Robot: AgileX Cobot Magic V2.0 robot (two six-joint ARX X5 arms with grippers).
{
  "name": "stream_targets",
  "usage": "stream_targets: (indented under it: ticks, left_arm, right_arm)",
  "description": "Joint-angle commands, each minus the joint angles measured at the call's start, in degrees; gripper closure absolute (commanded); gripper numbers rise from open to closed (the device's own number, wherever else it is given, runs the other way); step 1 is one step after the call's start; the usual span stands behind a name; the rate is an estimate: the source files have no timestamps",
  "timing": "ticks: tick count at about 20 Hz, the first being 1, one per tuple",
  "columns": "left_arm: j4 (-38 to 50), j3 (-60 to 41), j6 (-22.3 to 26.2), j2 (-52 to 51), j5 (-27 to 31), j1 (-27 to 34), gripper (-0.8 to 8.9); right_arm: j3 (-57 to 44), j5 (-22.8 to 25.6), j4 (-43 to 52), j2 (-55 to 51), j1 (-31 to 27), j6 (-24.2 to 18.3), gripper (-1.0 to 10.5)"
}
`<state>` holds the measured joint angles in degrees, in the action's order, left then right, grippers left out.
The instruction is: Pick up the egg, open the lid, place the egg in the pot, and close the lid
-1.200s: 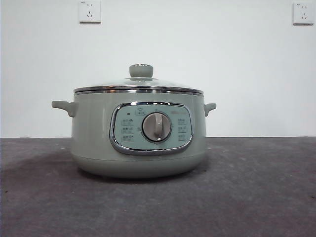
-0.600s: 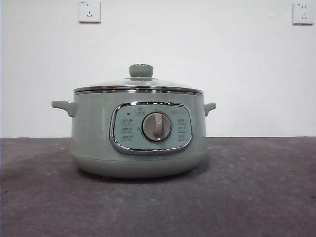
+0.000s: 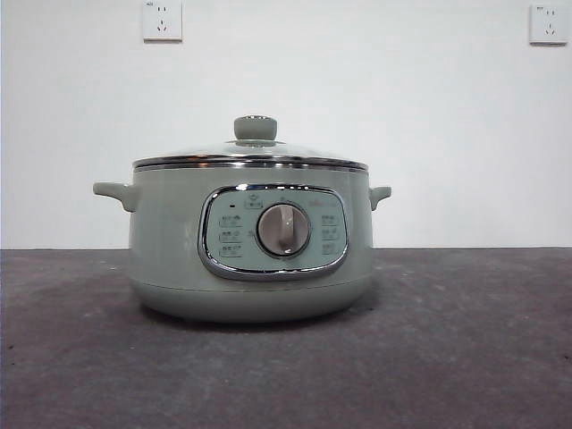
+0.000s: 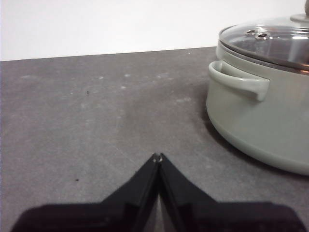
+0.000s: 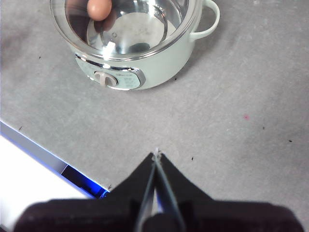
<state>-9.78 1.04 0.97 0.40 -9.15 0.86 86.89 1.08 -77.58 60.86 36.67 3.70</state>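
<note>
The small reddish-brown oval egg (image 5: 99,8) shows through the domed clear glass lid (image 5: 126,30) seated on the pale sage-green round pot (image 3: 250,246). Both empty, closed grippers, left gripper (image 4: 157,156) and right gripper (image 5: 156,153), hang clear; the left sits nearer, beside a handle.

Dark grey, faintly speckled surface (image 3: 465,357). Plain white wall (image 3: 402,107) behind. Two white wall sockets (image 3: 162,20), (image 3: 548,23), high up and well apart.

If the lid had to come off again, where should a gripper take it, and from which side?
By the knob, from straight above. It stands up at the centre of the lid, the only raised part narrow enough for the jaws; the domed glass and chrome rim sit flush on the pot. Both grippers, left and right, are shut and empty.
</note>
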Motion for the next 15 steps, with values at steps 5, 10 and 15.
stream_targets:
  ticks: [5,10,15]
  left_arm:
    - [0.8,-0.6,-0.9,0.3,0.2,0.3,8.17]
    - [0.8,-0.6,-0.9,0.7,0.2,0.3,8.17]
    - [0.8,-0.6,-0.9,0.9,0.2,0.3,8.17]
  right_arm:
    - [-0.3,0.1,-1.3,0.0,0.0,0.6,9.5]
    - [-0.3,0.1,-1.3,0.0,0.0,0.6,9.5]
    - [-0.3,0.1,-1.3,0.0,0.0,0.6,9.5]
